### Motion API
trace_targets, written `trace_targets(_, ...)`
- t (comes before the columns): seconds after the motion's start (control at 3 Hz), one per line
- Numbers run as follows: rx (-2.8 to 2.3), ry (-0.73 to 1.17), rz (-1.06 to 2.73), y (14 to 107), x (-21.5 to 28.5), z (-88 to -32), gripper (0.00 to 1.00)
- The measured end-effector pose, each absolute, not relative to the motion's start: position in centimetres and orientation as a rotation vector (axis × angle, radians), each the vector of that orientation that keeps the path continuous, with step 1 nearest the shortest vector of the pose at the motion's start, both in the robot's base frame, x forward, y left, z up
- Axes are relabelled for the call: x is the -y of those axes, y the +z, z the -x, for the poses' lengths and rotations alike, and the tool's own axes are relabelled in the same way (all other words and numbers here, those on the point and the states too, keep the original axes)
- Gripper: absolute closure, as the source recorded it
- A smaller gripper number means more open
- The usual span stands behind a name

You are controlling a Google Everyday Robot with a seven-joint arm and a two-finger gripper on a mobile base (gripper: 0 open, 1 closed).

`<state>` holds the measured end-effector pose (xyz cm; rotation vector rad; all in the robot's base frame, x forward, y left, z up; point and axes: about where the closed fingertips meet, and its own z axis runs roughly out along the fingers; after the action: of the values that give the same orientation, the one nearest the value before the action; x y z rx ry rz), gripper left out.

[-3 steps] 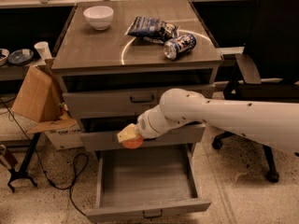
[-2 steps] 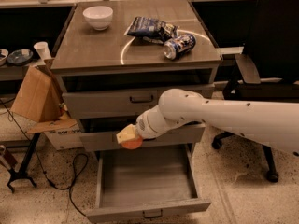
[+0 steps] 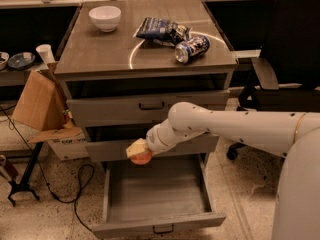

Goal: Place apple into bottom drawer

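Note:
The orange-red apple (image 3: 142, 157) is held in my gripper (image 3: 138, 151), whose pale fingers are shut around it. The gripper hangs in front of the middle drawer, just above the back left part of the bottom drawer (image 3: 157, 194). The bottom drawer is pulled out wide, a deep grey tray with a small dark handle on its front edge. My white arm (image 3: 235, 129) reaches in from the right.
The cabinet top (image 3: 95, 54) carries a white bowl (image 3: 105, 17), a blue chip bag (image 3: 160, 30) and a blue can (image 3: 192, 49). A cardboard box (image 3: 40, 104) leans at the left. A black chair (image 3: 285, 59) stands at the right.

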<state>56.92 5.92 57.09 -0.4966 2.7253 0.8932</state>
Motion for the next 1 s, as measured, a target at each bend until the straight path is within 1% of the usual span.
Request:
trace_targets(0.33,-2.837,0.941,0.412,50.6,-5.7,-57.2,1.00)
trace_targets(1.0,-3.037,1.065,0.165,37.1,-3.9,-55.4,1.00)
